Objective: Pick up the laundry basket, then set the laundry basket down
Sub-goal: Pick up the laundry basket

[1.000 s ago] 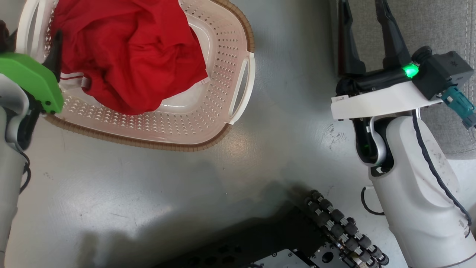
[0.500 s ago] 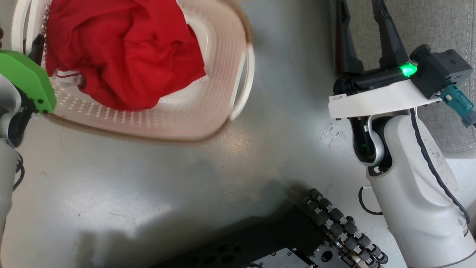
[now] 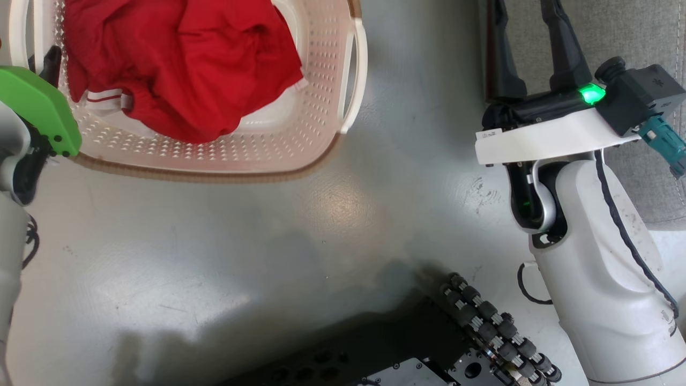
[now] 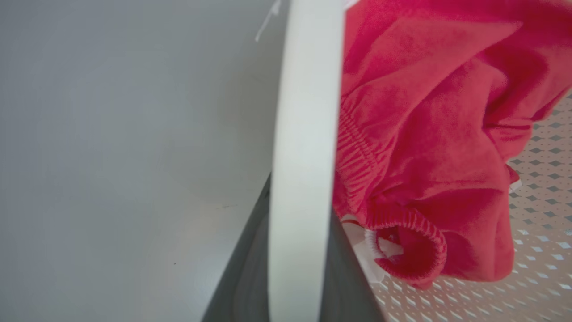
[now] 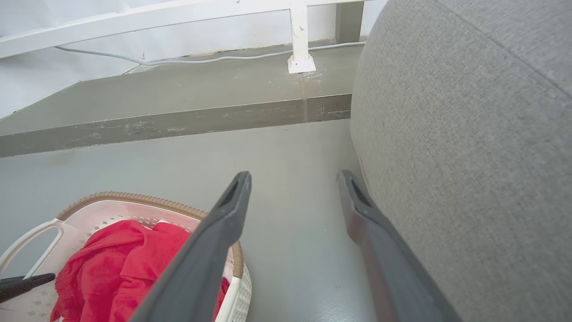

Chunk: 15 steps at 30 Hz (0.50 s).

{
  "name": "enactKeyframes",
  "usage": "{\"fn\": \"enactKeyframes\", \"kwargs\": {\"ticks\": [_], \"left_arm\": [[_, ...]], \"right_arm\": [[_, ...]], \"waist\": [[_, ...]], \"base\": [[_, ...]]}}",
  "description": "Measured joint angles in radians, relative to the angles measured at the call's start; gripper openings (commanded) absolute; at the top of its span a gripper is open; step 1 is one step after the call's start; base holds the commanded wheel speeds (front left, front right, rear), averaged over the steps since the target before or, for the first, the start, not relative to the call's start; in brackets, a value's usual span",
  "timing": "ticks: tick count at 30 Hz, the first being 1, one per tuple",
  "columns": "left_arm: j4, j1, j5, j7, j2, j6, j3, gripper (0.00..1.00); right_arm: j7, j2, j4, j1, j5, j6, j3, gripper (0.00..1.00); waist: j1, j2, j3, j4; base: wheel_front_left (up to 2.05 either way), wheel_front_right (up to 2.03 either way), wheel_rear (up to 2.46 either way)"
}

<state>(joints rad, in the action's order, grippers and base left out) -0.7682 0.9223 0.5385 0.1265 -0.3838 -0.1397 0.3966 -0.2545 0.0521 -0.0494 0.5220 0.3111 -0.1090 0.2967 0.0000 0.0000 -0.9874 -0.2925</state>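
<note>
Laundry basket higher up; open floor.

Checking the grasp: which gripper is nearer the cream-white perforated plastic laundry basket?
Left. The left gripper clamps the laundry basket's white loop handle; the right gripper hangs open apart, beside the grey fabric sofa.

Head view. Laundry basket: far side cut off by the top edge; floor largely hidden under the red garment. Left gripper: fingers mostly hidden behind its green cover. Right gripper: fingertips cut off at the top edge.
</note>
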Motion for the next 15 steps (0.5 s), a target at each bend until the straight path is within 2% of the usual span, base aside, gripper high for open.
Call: {"fn": "enactKeyframes", "kwargs": {"ticks": [6,15], "left_arm": [[-0.063,-0.006,0.044,-0.013,0.041,0.017,-0.038,0.0],[-0.114,-0.071,0.125,-0.032,0.107,0.018,-0.076,0.0]], "right_arm": [[0.0,0.0,-0.006,0.002,0.0,-0.007,-0.012,1.0],[0.0,0.001,-0.012,0.002,-0.004,-0.007,-0.029,1.0]], "waist": [[0.0,0.0,0.014,0.016],[0.0,0.0,0.039,0.053]], "base": [[0.0,0.0,0.0],[0.0,0.0,0.0]]}}
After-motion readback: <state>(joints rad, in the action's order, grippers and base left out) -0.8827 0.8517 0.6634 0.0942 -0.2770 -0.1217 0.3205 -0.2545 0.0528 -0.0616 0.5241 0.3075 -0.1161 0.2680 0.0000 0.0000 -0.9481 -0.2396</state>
